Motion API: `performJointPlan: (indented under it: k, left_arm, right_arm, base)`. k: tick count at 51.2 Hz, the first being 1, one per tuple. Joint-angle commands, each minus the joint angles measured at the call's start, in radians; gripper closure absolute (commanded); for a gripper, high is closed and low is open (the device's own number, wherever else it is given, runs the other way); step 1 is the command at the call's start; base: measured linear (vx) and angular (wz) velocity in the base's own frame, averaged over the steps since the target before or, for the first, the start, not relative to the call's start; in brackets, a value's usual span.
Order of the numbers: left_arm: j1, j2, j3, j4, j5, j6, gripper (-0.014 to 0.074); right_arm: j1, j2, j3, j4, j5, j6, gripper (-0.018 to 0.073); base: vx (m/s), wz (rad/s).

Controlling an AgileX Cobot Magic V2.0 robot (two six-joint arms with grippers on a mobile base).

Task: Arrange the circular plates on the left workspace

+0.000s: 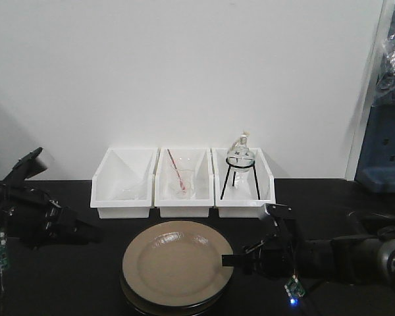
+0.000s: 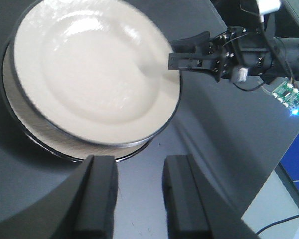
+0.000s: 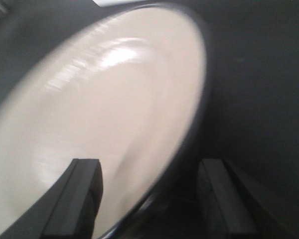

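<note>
Two circular plates are stacked at the front middle of the black countertop (image 1: 52, 283). The top plate (image 1: 178, 260) is tan and glossy and sits shifted off the lower plate (image 1: 137, 297). In the left wrist view the top plate (image 2: 89, 69) looks raised on its right side above the lower plate (image 2: 35, 134). My right gripper (image 1: 229, 261) is open at the top plate's right rim. In the right wrist view (image 3: 149, 167) one finger is over the blurred plate (image 3: 104, 109) and the other is outside its dark rim. My left gripper (image 1: 85, 230) is open and empty, left of the stack; in its own view (image 2: 139, 167) it is over bare counter.
Three white bins stand in a row at the wall behind the plates: left (image 1: 124, 181), middle (image 1: 183, 191) holding glassware, right (image 1: 266, 187) holding a flask on a black tripod (image 1: 240, 158). A blue cabinet (image 1: 385, 151) stands at the far right.
</note>
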Motion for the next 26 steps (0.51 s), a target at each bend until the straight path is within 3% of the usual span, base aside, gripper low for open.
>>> performJointPlan:
  k: [1, 9, 15, 19, 22, 26]
  left_arm:
    - [0.000, -0.047, -0.021, -0.069, -0.016, -0.008, 0.0241]
    - [0.000, -0.047, -0.021, -0.066, -0.046, -0.008, 0.0255]
    - [0.000, -0.049, -0.021, -0.051, -0.072, -0.009, 0.0358]
    - [0.000, -0.061, -0.019, -0.015, -0.093, -0.010, 0.0494]
    - [0.000, -0.086, -0.018, 0.037, -0.102, -0.020, 0.0605]
    - [0.000, -0.134, -0.018, 0.110, -0.112, -0.049, 0.0602]
  right_arm:
    - [-0.004, -0.090, -0.030, -0.058, -0.066, -0.069, 0.0092]
    - [-0.005, -0.161, -0.030, -0.149, -0.171, -0.056, 0.0132]
    - [-0.005, -0.251, -0.028, -0.182, -0.191, 0.025, 0.0264]
    - [-0.005, -0.322, -0.028, -0.255, -0.194, 0.133, 0.0433]
    - [-0.005, -0.392, -0.026, -0.370, -0.196, 0.240, 0.0575]
    - [-0.004, -0.489, 0.006, -0.490, -0.229, 0.386, 0.0568]
  base:
    - [0.00, 0.00]
    - [0.00, 0.00]
    - [0.00, 0.00]
    - [0.00, 0.00]
    - [0.00, 0.00]
    - [0.00, 0.00]
